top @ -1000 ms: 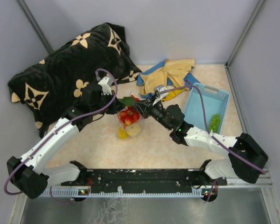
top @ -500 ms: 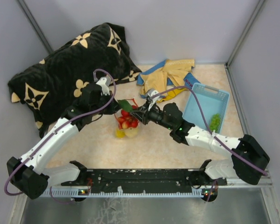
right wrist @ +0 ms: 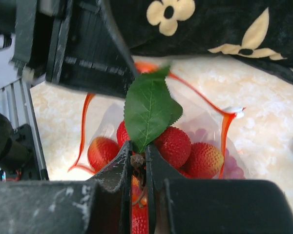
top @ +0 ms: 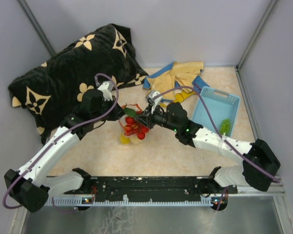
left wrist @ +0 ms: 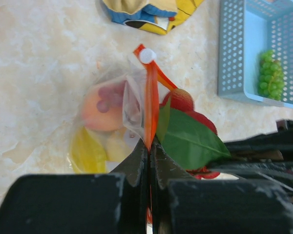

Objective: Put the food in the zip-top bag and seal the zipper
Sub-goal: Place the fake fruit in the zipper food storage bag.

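Note:
The zip-top bag (top: 130, 137) hangs from my left gripper (top: 118, 110), which is shut on its zipper (left wrist: 150, 100), a red-orange strip with a white tip (left wrist: 147, 56). Through the clear bag (left wrist: 112, 122) I see an orange, yellow fruit and purple grapes. My right gripper (right wrist: 138, 158) is shut on the stem of a bunch of red berries (right wrist: 173, 144) with a green leaf (right wrist: 149, 107). It holds them at the open bag mouth (right wrist: 223, 127), between the two strips. In the top view the berries (top: 135, 125) are at the bag's top, with my right gripper (top: 143, 117) beside them.
A light-blue basket (top: 216, 108) at the right holds green grapes (top: 225, 126); both also show in the left wrist view (left wrist: 234, 53), the grapes (left wrist: 271, 73). A yellow-and-blue cloth (top: 178, 78) lies behind the bag. A black flowered pillow (top: 73, 68) fills the back left.
My right gripper has moved toward the front and slightly down with the red berries, at the bag's open mouth. The bag has shifted slightly left in my left gripper.

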